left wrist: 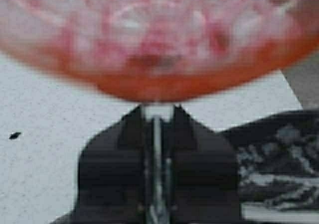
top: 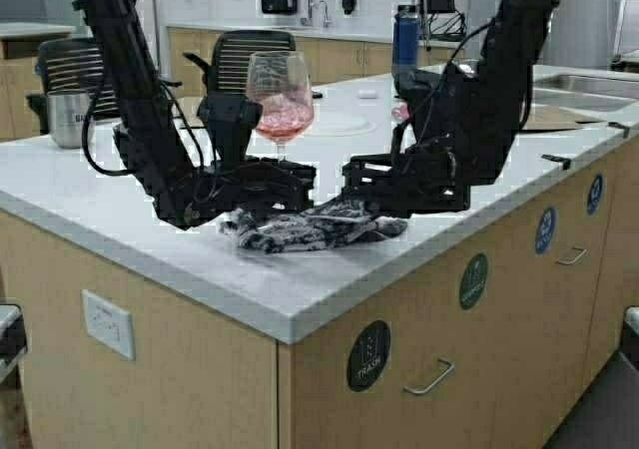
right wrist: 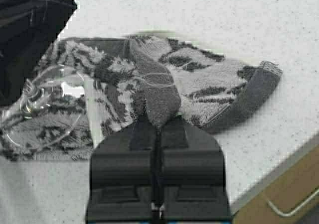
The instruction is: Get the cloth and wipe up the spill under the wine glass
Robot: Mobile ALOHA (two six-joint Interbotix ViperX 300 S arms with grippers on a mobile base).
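The cloth (top: 312, 227), pinched in the right gripper (right wrist: 156, 129) jaws, carries a dark navy-black and white floral pattern with a grey band along its edge. The wine glass (top: 281, 95), its stem between the left gripper (left wrist: 157, 122) jaws, is clear with pinkish-red contents. Both grippers are black. The desk (top: 120, 205) beneath them is white with fine dark speckles.

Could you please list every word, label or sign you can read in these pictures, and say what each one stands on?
"TRASH": on the round dark sticker on the counter's cabinet front, faint but just readable.
Green round sticker: too small to read.
Two blue round stickers further along the cabinets: too small to read.
Lettering on the steel mug: blurred, unreadable.
Both wrist views: no text.
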